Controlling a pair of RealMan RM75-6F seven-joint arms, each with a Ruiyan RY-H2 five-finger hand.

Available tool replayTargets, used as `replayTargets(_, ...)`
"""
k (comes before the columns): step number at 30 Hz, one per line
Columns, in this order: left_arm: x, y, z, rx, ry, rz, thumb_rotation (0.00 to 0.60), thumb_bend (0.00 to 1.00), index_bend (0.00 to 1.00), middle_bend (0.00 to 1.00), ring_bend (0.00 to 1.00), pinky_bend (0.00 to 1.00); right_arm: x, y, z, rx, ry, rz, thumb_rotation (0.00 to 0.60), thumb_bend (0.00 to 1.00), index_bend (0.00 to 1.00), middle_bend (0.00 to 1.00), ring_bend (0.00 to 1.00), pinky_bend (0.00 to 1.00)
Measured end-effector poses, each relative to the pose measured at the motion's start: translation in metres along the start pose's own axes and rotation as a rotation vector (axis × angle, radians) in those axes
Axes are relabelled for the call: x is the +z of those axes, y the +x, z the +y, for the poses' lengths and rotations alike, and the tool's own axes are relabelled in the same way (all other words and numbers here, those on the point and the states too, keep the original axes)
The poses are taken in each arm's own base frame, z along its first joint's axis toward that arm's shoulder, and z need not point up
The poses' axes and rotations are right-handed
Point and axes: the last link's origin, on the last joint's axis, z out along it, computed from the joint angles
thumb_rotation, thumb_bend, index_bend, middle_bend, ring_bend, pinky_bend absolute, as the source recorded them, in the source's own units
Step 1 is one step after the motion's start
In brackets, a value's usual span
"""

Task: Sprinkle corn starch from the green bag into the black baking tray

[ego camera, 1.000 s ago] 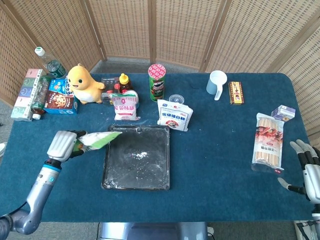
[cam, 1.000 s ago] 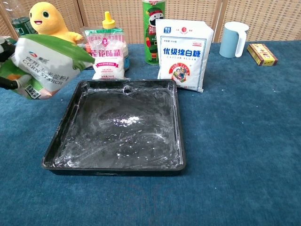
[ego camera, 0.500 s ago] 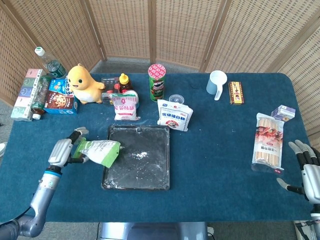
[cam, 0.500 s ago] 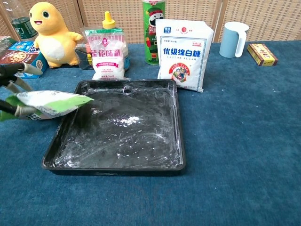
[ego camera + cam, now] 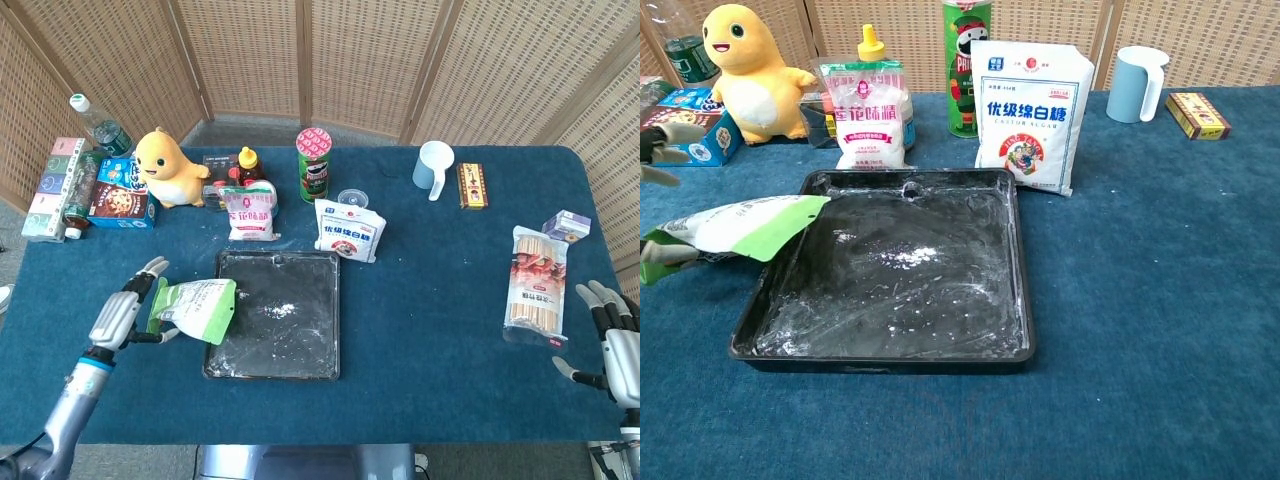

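Observation:
The green and white corn starch bag [image 5: 196, 307] [image 5: 742, 224] lies flat, with its right end over the left rim of the black baking tray [image 5: 272, 374] [image 5: 880, 358]. A little white powder [image 5: 275, 310] [image 5: 906, 257] dusts the tray's middle. My left hand [image 5: 122, 316] is just left of the bag with its fingers spread. One fingertip [image 5: 660, 250] touches the bag's lower left corner, but nothing grips the bag. My right hand [image 5: 613, 345] hangs open at the table's right edge, far from the tray.
Behind the tray stand a white sugar bag [image 5: 348, 230] [image 5: 1026, 108], a smaller white bag [image 5: 250, 212], a green crisps can [image 5: 313, 165] and a yellow toy duck [image 5: 166, 168]. A pale cup [image 5: 433, 167] is at the back right, and a packet of wooden sticks lies near my right hand.
The bag came down from a raised tilt over the tray to lie flat on its left rim. My left hand let go, spread its fingers and drew back left.

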Motion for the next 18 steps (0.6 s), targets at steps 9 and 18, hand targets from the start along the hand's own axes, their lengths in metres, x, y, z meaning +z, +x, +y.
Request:
replayTargets(9,-0.029,0.033,-0.005,0.191,0.001,0.041,0.600,0.00,0.00,0.00,0.04,0.07,0.000,0.001,0.000,-0.001,-0.002,0.004,0.600,0.05,0.09,0.00,0.00,0.00)
replayTargets(18,-0.057,0.066,-0.015,0.340,0.119,0.097,0.600,0.00,0.00,0.00,0.00,0.07,0.000,0.000,0.000,-0.021,-0.001,0.013,0.600,0.05,0.09,0.00,0.00,0.00)
